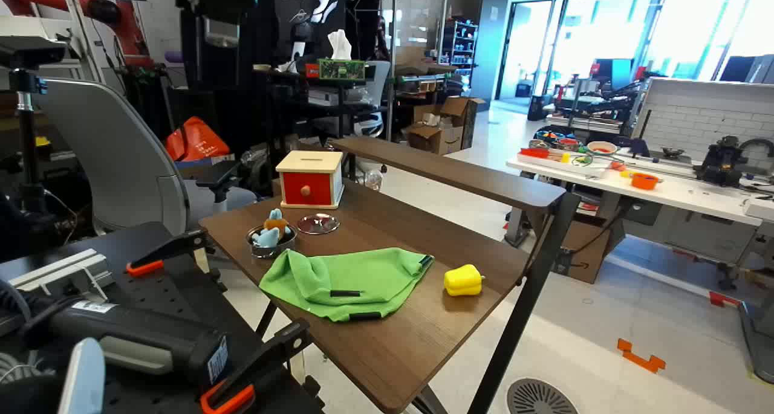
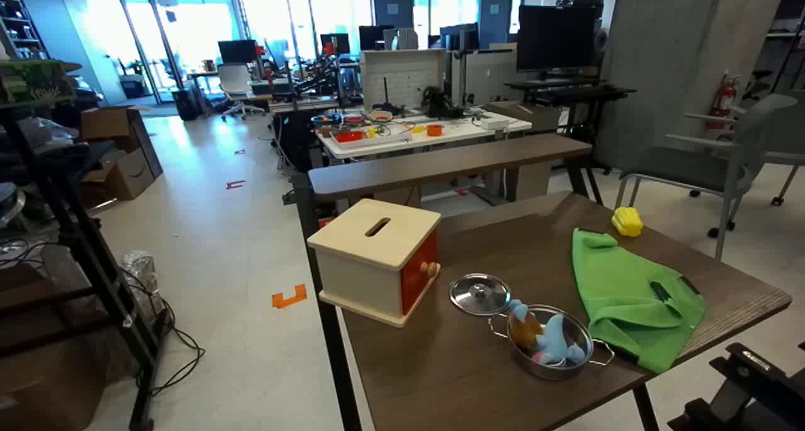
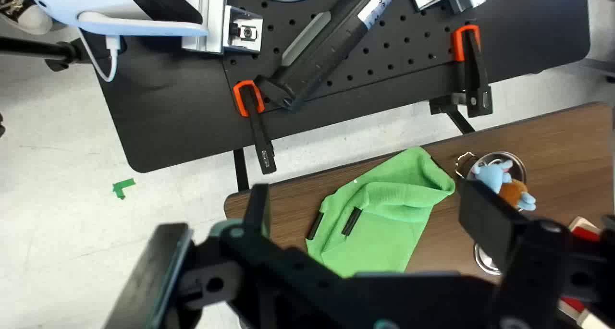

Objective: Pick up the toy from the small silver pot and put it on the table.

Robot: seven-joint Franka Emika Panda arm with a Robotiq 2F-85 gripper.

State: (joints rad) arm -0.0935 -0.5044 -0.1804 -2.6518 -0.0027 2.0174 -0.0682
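Observation:
The toy is a small light blue and orange-brown plush [image 1: 276,225], also in view in an exterior view [image 2: 552,340] and the wrist view [image 3: 492,176]. It sits inside the small silver pot [image 2: 556,372], rising above its rim in both exterior views. The pot [image 3: 520,162] is partly hidden by a finger in the wrist view. The pot stands on the dark brown table [image 2: 434,380], near one edge. My gripper [image 3: 370,206] is open and empty, high above the table, with the green cloth between its fingers in the picture. The toy lies beyond the right finger.
A green cloth [image 1: 357,281] lies beside the pot. A metal lid [image 2: 481,294] and a wooden box with a red front [image 2: 377,255] are close by. A yellow toy bell pepper [image 1: 464,281] sits farther off. A raised shelf [image 2: 453,167] runs along one side. Clamps [image 3: 475,84] stick out from the black bench.

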